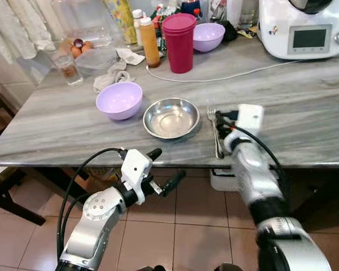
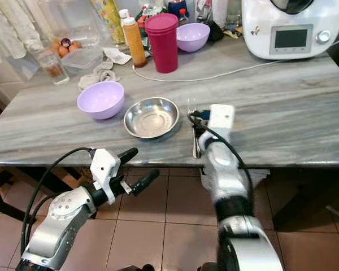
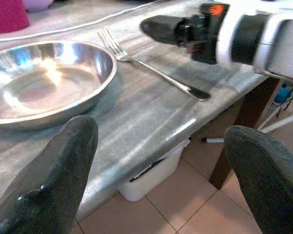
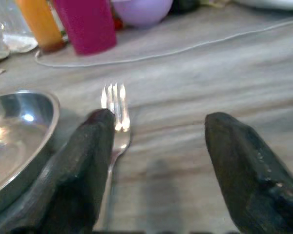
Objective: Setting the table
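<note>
Fork [image 1: 217,135] lies flat on the grey table [image 1: 305,107], just right of the steel bowl [image 1: 171,117], handle toward the table edge. Right gripper [image 4: 156,165] hovers low over it, fingers apart and empty, arm stretched forward over the edge; best lift clear without nudging the fork. Left gripper [image 1: 163,169] open, held just off the table edge.

Shiny metal on smooth veined stone.
The steel bowl [image 1: 171,117] and fork [image 1: 216,133] gleam like mirrors; the grey marble-look desk [image 1: 305,107] is polished, the lilac bowl [image 1: 119,100] matt plastic.
</note>
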{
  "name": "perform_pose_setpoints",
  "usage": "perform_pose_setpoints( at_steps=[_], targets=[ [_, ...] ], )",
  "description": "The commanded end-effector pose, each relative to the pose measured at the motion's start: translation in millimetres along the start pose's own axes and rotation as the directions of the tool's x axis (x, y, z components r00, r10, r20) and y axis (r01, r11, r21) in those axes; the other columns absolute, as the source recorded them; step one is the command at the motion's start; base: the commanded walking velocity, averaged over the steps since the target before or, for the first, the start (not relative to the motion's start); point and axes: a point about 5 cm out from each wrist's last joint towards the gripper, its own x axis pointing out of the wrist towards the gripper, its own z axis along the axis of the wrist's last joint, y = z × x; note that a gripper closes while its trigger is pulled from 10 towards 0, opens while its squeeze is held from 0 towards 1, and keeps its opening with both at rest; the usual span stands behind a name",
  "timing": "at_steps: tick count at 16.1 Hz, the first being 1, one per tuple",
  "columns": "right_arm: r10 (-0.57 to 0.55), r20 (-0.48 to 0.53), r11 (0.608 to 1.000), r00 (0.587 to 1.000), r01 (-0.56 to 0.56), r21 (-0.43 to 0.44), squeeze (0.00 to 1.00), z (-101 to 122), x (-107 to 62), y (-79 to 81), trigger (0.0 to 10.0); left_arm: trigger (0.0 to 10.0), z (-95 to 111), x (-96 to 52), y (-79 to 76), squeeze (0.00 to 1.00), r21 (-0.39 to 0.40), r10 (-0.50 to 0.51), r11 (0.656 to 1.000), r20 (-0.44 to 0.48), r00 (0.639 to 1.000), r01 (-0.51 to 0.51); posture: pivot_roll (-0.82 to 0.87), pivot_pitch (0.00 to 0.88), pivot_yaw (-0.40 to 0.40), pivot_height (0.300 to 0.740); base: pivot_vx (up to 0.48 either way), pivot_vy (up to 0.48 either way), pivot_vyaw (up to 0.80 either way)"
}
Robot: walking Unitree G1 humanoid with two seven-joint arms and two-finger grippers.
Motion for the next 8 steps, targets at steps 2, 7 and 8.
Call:
perform_pose_setpoints(
  at_steps=[2,7,8],
  targets=[
    [-0.012,0.053,0.999,0.999,0.014,-0.047,1.0,7.4,-14.2,-2.6,10.0,10.0,5.6,-3.1,10.6,0.0,0.027,0.049,0.998,0.016,0.999,-0.049,-0.22,0.074,0.142,0.74,0.0,0.0,0.0],
    [-0.073,0.046,0.997,0.996,0.074,-0.008,1.0,2.3,-52.0,-23.9,10.0,10.0,12.3,-4.8,24.1,0.0,0.018,0.173,0.985,0.063,0.983,-0.174,-0.25,0.061,0.158,0.74,0.0,0.0,0.0],
    [-0.115,0.035,0.993,0.993,0.115,-0.008,1.0,0.6,-68.5,-36.7,10.0,10.0,13.5,-8.6,28.8,0.0,0.007,0.234,0.972,0.076,0.969,-0.235,-0.25,0.056,0.159,0.74,0.0,0.0,0.0]
  ],
)
